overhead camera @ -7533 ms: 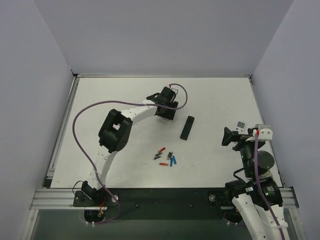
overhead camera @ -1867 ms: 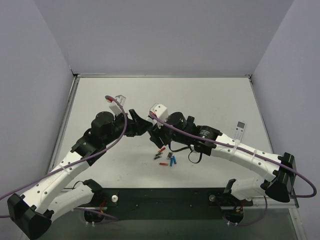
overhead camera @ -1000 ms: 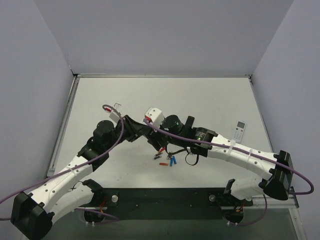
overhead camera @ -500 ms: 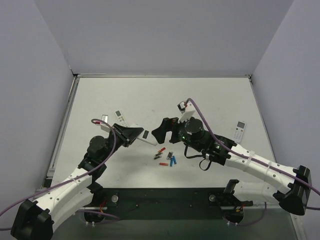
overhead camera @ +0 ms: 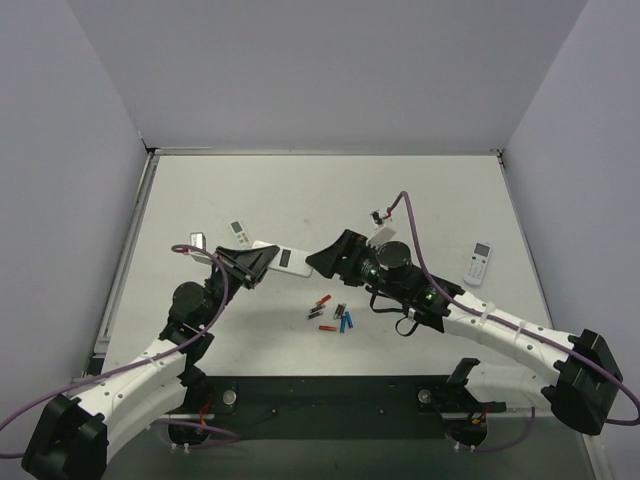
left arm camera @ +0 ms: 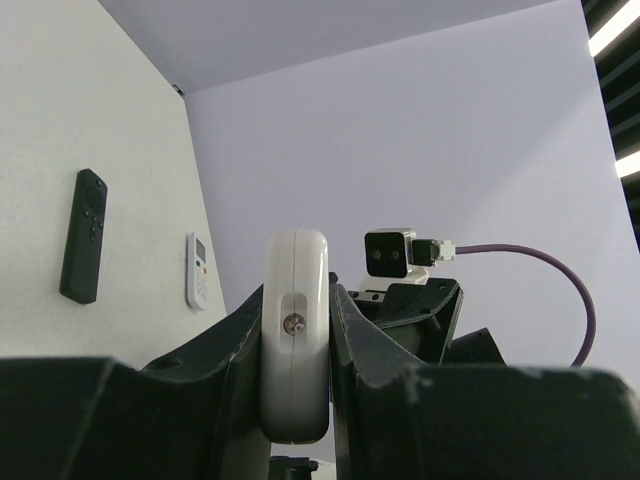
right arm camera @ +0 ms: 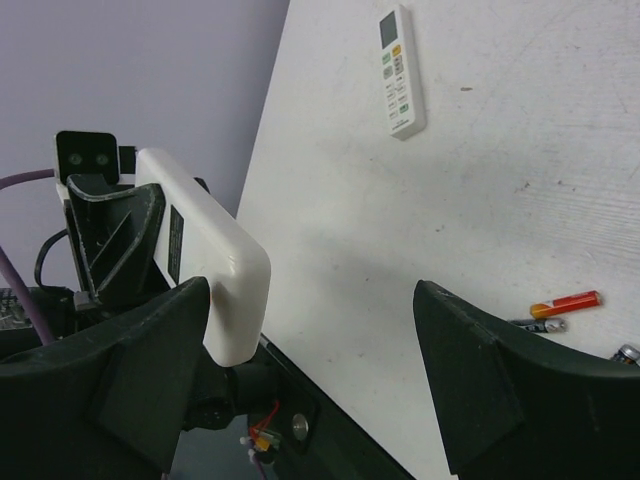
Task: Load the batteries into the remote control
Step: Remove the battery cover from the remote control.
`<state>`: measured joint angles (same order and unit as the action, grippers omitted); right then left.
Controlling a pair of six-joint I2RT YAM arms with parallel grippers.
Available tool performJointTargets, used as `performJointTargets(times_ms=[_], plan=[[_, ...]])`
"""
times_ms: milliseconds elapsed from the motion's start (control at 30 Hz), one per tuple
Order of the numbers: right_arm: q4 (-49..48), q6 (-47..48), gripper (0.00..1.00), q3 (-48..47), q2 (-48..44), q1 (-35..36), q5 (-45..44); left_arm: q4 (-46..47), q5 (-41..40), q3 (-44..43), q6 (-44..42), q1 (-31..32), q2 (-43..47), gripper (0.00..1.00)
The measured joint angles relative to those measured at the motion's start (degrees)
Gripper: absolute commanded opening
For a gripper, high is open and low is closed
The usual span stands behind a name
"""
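Observation:
My left gripper (overhead camera: 255,263) is shut on the remote control (overhead camera: 284,259) and holds it above the table. Its plain white back with the small dark rectangle faces up. In the left wrist view the remote (left arm camera: 295,300) sits edge-on, clamped in my gripper (left arm camera: 295,345). My right gripper (overhead camera: 328,256) is open, just right of the remote's free end. In the right wrist view that end (right arm camera: 215,265) lies against the left finger, and my gripper (right arm camera: 312,300) holds nothing. The batteries (overhead camera: 331,315) lie loose on the table below; a red-orange one (right arm camera: 565,302) shows too.
A slim white remote (overhead camera: 238,230) lies behind the left gripper and shows in the right wrist view (right arm camera: 399,70). Another small white remote (overhead camera: 479,262) lies at the right, also in the left wrist view (left arm camera: 197,270). A black remote (left arm camera: 82,236) lies beside it.
Since the first frames the left gripper has risen from the table and moved a little to the left. The right arm came in from the right and now faces the remote's free end.

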<state>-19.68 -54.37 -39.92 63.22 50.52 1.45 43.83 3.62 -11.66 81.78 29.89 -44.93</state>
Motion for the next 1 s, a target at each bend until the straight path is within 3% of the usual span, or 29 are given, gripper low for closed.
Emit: performJointTargets(times_ms=[400, 733, 1000], plan=[[-8.9, -2.5, 0.66, -0.1, 5.0, -1.8, 9.0, 0.4, -2.4, 0.0, -0.4, 0.0, 1.4, 0.00], [-14.6, -4.3, 0.36, -0.1, 7.2, -2.1, 12.3, 0.0, -3.3, 0.0, -1.6, -0.1, 2.1, 0.00], [-15.8, -5.5, 0.21, 1.3, 6.6, -3.3, 12.9, 1.2, -3.5, 0.0, -1.7, 0.0, -0.3, 0.00]])
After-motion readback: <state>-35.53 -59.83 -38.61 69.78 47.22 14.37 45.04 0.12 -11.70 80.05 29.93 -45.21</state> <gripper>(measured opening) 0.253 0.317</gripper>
